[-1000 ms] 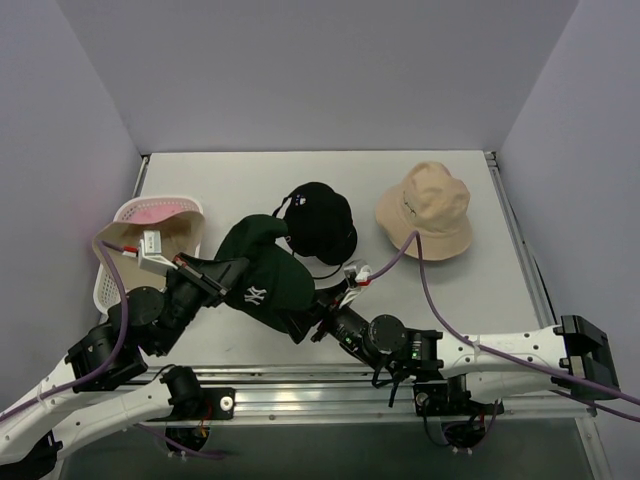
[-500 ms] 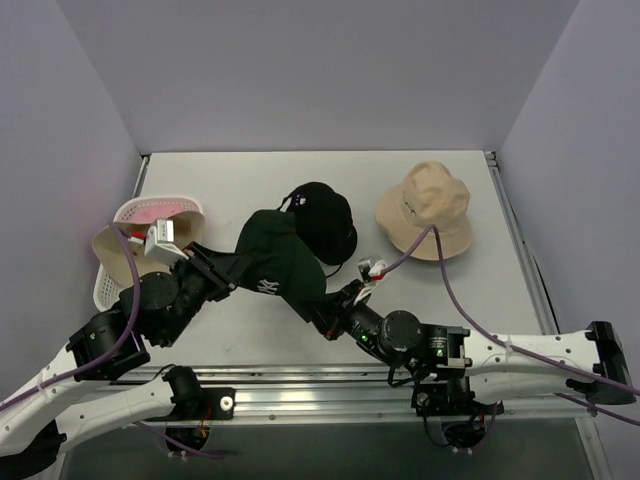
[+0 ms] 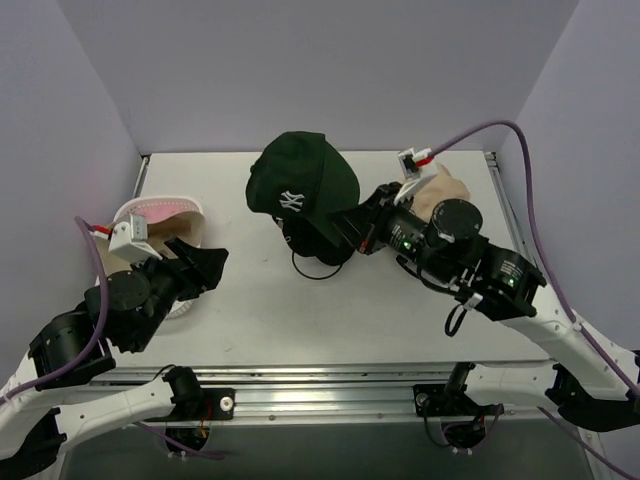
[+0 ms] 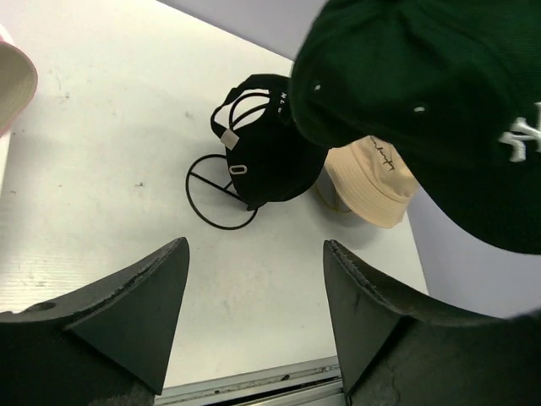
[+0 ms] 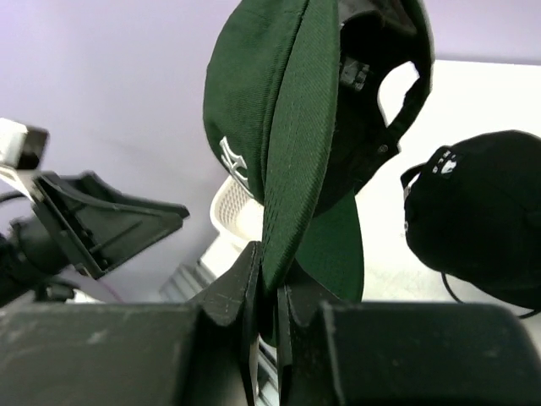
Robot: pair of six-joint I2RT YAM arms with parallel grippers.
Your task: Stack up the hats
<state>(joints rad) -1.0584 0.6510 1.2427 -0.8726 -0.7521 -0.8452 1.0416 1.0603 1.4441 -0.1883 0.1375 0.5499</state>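
Observation:
My right gripper (image 5: pixel 269 279) is shut on the brim of the dark green baseball cap (image 3: pixel 300 188) and holds it in the air over the black cap (image 3: pixel 322 245). That black cap (image 4: pixel 270 152) rests on a thin wire frame (image 4: pixel 221 201) at the table's middle. A beige bucket hat (image 4: pixel 372 182) lies behind it to the right, half hidden by the right arm in the top view. At the left, my left gripper (image 3: pixel 205 262) stands open with nothing between its fingers (image 4: pixel 139 313). A pink and beige hat (image 3: pixel 186 228) sits in the basket.
A white perforated basket (image 3: pixel 128 212) stands at the table's left edge, close behind the left gripper. Lilac walls close the table on three sides. A metal rail (image 3: pixel 320 378) runs along the near edge. Purple cables loop above both arms.
The right gripper shut on the green cap's brim and carried it up and back, over the black cap. The left gripper let go, opened, and drew back to the left.

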